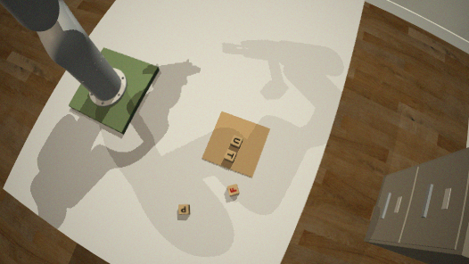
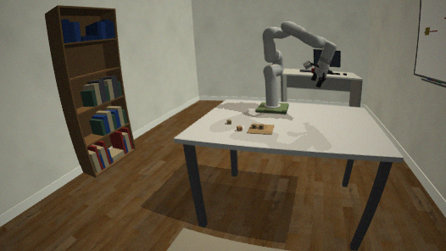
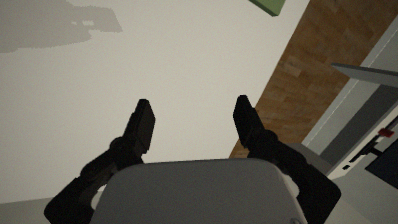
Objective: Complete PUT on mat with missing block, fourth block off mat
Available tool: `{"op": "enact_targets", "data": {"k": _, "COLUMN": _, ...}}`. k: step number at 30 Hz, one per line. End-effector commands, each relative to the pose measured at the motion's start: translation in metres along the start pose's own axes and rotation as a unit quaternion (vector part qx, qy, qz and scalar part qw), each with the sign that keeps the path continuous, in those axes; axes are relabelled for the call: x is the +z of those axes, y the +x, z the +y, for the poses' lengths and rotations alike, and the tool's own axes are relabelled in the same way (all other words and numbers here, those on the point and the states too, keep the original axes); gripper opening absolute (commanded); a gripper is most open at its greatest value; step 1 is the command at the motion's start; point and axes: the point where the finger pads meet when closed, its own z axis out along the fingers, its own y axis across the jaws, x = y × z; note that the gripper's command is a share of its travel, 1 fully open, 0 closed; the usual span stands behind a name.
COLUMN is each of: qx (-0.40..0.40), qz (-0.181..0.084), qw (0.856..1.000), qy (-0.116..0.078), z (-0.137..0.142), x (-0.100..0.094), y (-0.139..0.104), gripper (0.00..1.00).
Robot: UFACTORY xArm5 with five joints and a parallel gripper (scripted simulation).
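A tan mat lies on the white table. Two blocks stand on it side by side: the U block and the T block; in the exterior view they show as small cubes. The P block lies on the table off the mat. The F block, with a red letter, lies off the mat, just beside its edge. My gripper is open and empty. It hangs high above the table, far from the blocks.
The arm's green base plate sits on the table. A grey drawer cabinet stands on the floor beside the table. A desk with a monitor stands behind, a bookshelf by the wall.
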Motion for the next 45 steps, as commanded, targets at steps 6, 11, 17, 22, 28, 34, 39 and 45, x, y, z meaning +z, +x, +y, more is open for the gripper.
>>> {"op": "enact_targets", "data": {"k": 6, "qx": 0.146, "qz": -0.005, "qw": 0.988, "qy": -0.049, "z": -0.053, "x": 0.005, "y": 0.042, "gripper": 1.00}}
{"op": "enact_targets", "data": {"k": 11, "qx": 0.222, "qz": -0.006, "qw": 0.972, "qy": -0.077, "z": -0.078, "x": 0.012, "y": 0.069, "gripper": 1.00}}
{"op": "enact_targets", "data": {"k": 17, "qx": 0.301, "qz": -0.006, "qw": 0.948, "qy": -0.108, "z": -0.101, "x": 0.022, "y": 0.100, "gripper": 1.00}}
{"op": "enact_targets", "data": {"k": 22, "qx": 0.374, "qz": -0.004, "qw": 0.917, "qy": -0.139, "z": -0.121, "x": 0.033, "y": 0.132, "gripper": 1.00}}
{"op": "enact_targets", "data": {"k": 28, "qx": 0.455, "qz": -0.001, "qw": 0.873, "qy": -0.176, "z": -0.141, "x": 0.050, "y": 0.172, "gripper": 1.00}}
{"op": "enact_targets", "data": {"k": 34, "qx": 0.522, "qz": 0.002, "qw": 0.827, "qy": -0.209, "z": -0.153, "x": 0.067, "y": 0.208, "gripper": 1.00}}
{"op": "enact_targets", "data": {"k": 39, "qx": 0.581, "qz": 0.007, "qw": 0.777, "qy": -0.242, "z": -0.162, "x": 0.085, "y": 0.244, "gripper": 1.00}}
{"op": "enact_targets", "data": {"k": 45, "qx": 0.636, "qz": 0.014, "qw": 0.721, "qy": -0.275, "z": -0.166, "x": 0.106, "y": 0.282, "gripper": 1.00}}
